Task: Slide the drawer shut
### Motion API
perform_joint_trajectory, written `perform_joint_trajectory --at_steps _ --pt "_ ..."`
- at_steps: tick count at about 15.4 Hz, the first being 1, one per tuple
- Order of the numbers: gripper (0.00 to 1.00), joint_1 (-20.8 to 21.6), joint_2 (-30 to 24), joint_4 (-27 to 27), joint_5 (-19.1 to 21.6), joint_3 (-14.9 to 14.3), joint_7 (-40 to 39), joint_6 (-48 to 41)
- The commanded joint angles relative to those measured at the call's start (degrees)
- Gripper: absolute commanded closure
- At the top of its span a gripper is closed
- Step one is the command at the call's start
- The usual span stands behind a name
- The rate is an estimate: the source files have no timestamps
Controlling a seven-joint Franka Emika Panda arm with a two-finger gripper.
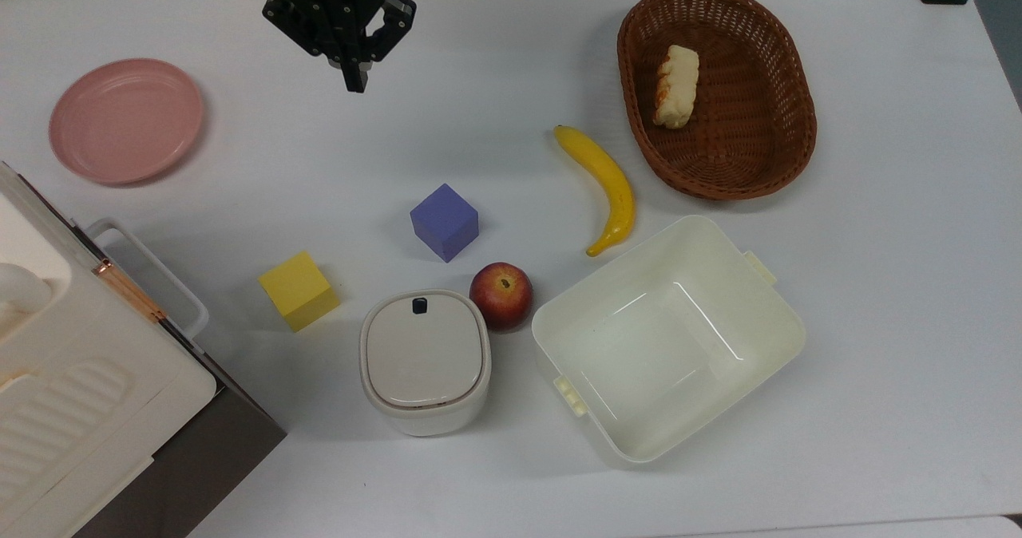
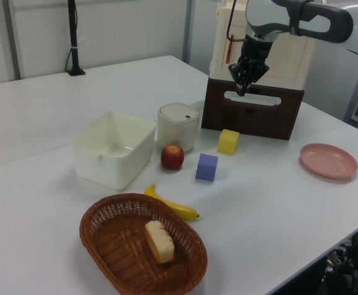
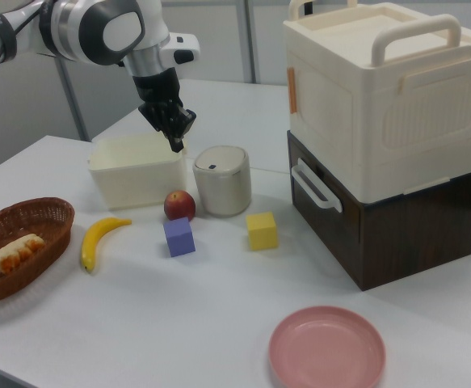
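The drawer (image 3: 325, 217) is a dark brown front panel with a white loop handle (image 3: 312, 187), set in a dark brown cabinet under a cream lidded box (image 3: 380, 89). Its front looks flush with the cabinet in the right view. The same drawer (image 1: 209, 378) sits at the top view's lower left, with its handle (image 1: 152, 270) sticking out. My gripper (image 1: 354, 83) hangs in the air near the top view's upper edge, well away from the handle. Its fingers are together and hold nothing. The left view has the gripper (image 2: 242, 92) in front of the drawer (image 2: 252, 120).
On the white table lie a pink plate (image 1: 126, 120), a yellow cube (image 1: 298, 290), a purple cube (image 1: 445, 221), a white lidded pot (image 1: 425, 360), an apple (image 1: 501, 294), a banana (image 1: 604, 185), a cream tub (image 1: 667, 337) and a wicker basket (image 1: 766, 147) holding bread.
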Motion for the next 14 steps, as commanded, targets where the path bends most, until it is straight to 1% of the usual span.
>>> perform_joint_trajectory --at_steps 1,2,6,8,11,14 --pt "0.2 1.7 -2.2 -2.3 1.3 -1.7 -0.7 -0.3" --pt "0.0 1.7 -2.2 -2.2 1.2 -1.7 -0.4 -0.3" --pt "0.0 1.8 -2.4 -2.2 1.1 -1.8 -0.8 -1.2" --pt "0.0 1.8 -3.4 -2.4 1.1 -2.3 -0.9 -1.9" --pt "0.0 2.0 -3.4 -2.0 1.2 -3.1 -0.7 -1.9" --pt "0.0 3.2 -3.5 -2.3 1.2 -3.1 -0.3 -2.3"
